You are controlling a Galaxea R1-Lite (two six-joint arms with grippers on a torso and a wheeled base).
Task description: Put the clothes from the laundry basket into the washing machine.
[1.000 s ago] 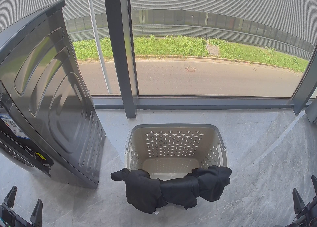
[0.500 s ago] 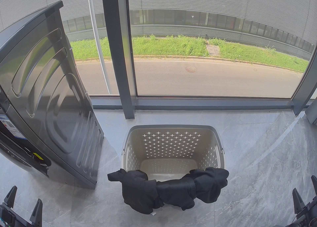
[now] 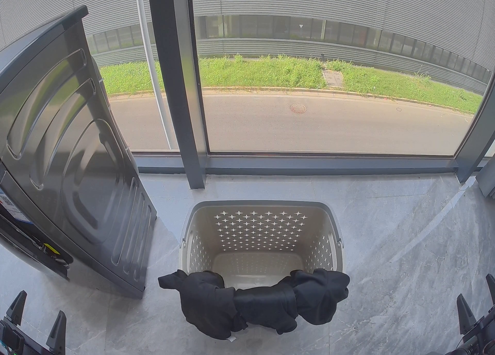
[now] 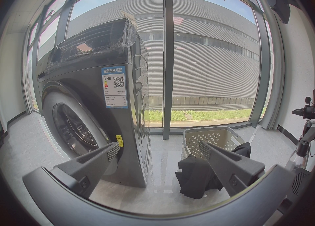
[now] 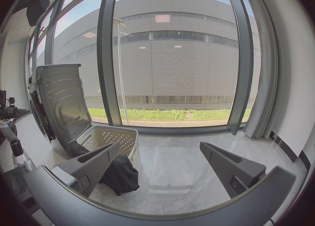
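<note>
hanging: black clothes (image 3: 252,303) | crumpled over laundry basket (image 3: 258,231) near rim

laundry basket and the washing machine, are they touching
Apart. The head view shows a strip of bare floor between the laundry basket and the washing machine; the left wrist view shows the same gap.

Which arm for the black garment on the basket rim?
Left, probably: the dark grey washing machine stands that side. The black garment draped over the beige perforated basket lies about midway between open left claw and right claw.
</note>
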